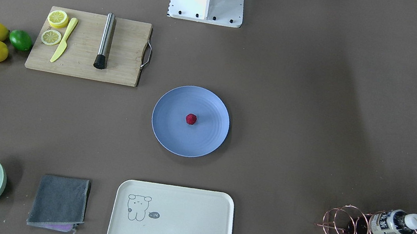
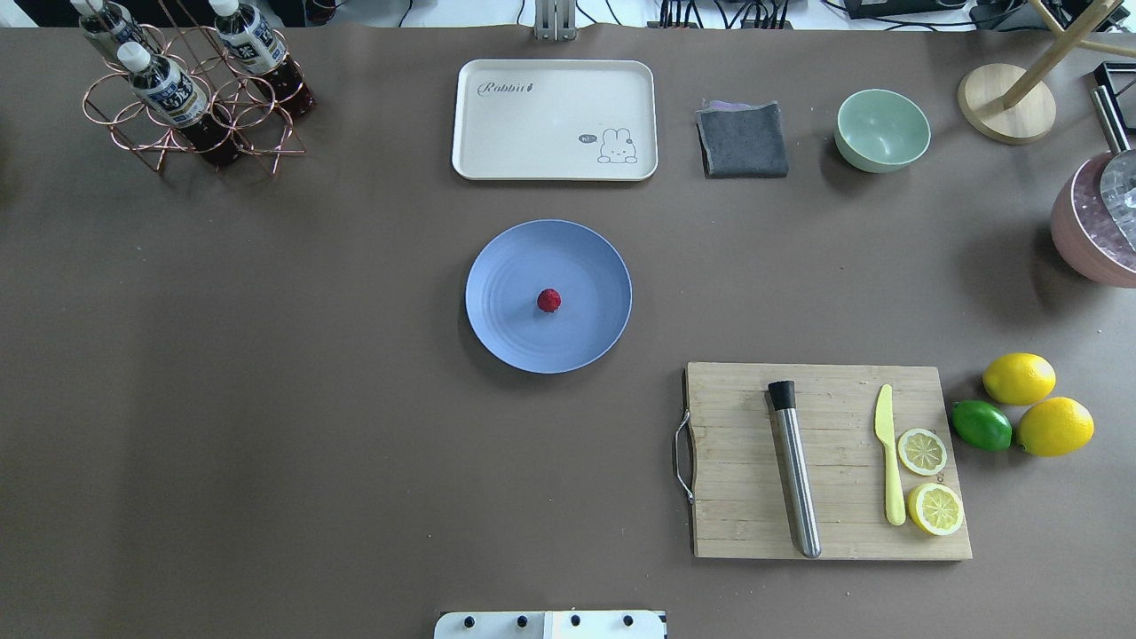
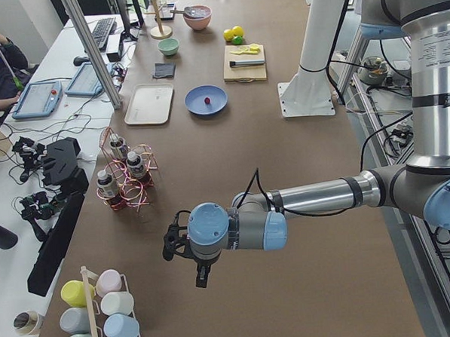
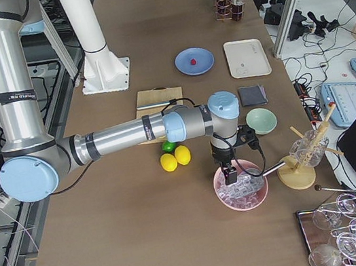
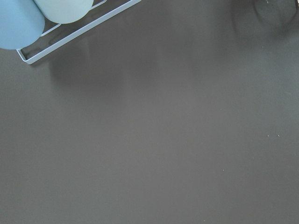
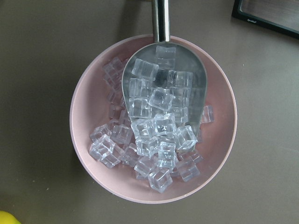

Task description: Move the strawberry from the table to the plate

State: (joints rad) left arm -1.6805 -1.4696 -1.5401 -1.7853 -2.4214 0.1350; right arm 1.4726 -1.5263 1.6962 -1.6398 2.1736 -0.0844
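The small dark-red strawberry lies at the middle of the round periwinkle-blue plate, which sits mid-table. No gripper shows in the overhead or front views. In the exterior left view my left gripper hangs over bare table near that end, far from the plate; I cannot tell whether it is open or shut. In the exterior right view my right gripper hovers above a pink bowl of ice; its state cannot be told either. Neither wrist view shows fingers.
A wooden cutting board carries a steel muddler, a yellow knife and lemon slices. Lemons and a lime lie beside it. A cream tray, grey cloth, green bowl and bottle rack line the far edge.
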